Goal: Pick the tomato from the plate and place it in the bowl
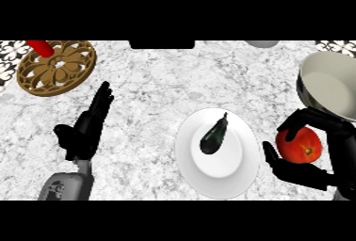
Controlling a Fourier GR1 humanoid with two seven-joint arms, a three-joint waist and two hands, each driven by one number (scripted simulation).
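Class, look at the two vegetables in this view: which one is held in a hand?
The round red tomato, gripped by the right hand beside the white plate; the dark aubergine lies untouched on that plate.

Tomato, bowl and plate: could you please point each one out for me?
tomato [300,146], head view, on its red front.
bowl [334,77], head view, on its pale inner wall.
plate [230,176], head view, on its bare white lower part.
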